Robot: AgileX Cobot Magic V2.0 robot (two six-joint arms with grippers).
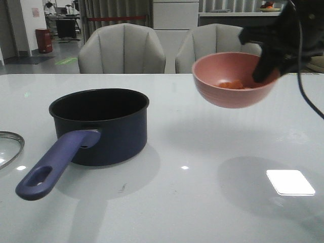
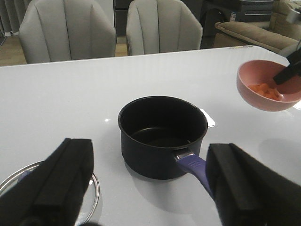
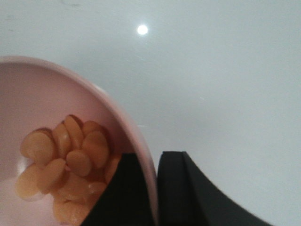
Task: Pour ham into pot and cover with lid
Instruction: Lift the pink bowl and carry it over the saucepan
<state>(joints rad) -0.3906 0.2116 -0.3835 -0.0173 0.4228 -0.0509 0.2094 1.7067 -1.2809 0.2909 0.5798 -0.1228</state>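
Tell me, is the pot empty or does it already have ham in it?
Empty. The pot shows only bare black bottom; the ham sits in the pink bowl held by the right gripper.

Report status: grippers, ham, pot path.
Right gripper shut on pink bowl rim, bowl airborne right of pot. Ham in bowl. Left gripper open, empty. Lid on table, pot uncovered.

Pink bowl held aloft at 2 o'clock, clamped at its rim by right gripper, orange ham inside. Dark pot standing on white surface at 9 o'clock, purple handle toward 7 o'clock. Glass lid lying at left edge.
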